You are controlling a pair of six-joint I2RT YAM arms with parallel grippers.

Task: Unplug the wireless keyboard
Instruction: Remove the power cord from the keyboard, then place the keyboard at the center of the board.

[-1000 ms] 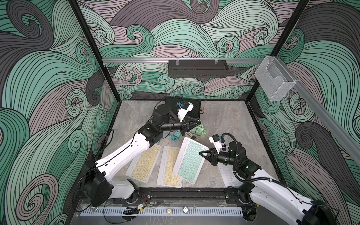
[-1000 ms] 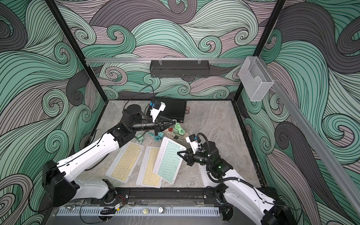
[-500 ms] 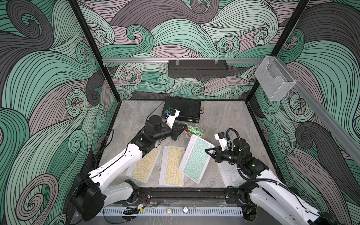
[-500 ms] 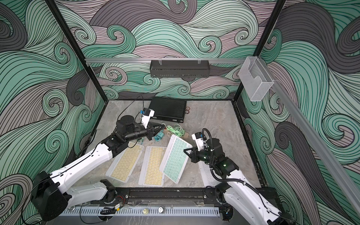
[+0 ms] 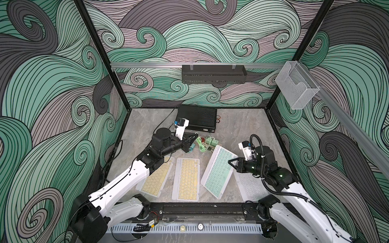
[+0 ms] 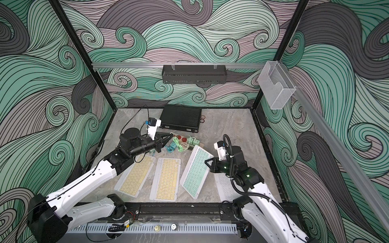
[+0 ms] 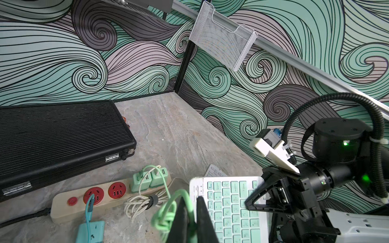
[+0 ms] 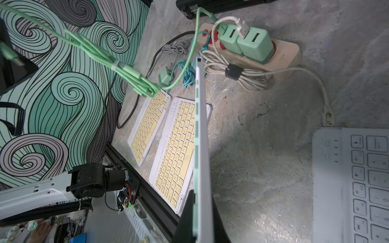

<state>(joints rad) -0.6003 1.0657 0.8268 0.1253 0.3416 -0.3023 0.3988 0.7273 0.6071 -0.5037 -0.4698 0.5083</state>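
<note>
Our right pincer (image 5: 230, 163) clamped the tilted white wireless keyboard with mint-green keys (image 5: 217, 171); our left pincer (image 7: 191, 203) pinched the mint-green cable (image 8: 126, 71), seemingly already pulled free; next, we judged, release both gently

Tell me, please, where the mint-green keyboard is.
In a top view the mint-green-keyed keyboard tilts right of centre, between a yellow-keyed keyboard and a white keyboard, clamped in the right tool.

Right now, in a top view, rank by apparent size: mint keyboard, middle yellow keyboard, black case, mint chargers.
Tied first, alike: mint keyboard (tilted up, nearer the camera) and middle yellow keyboard.
Then black case.
Last, mint chargers.
</note>
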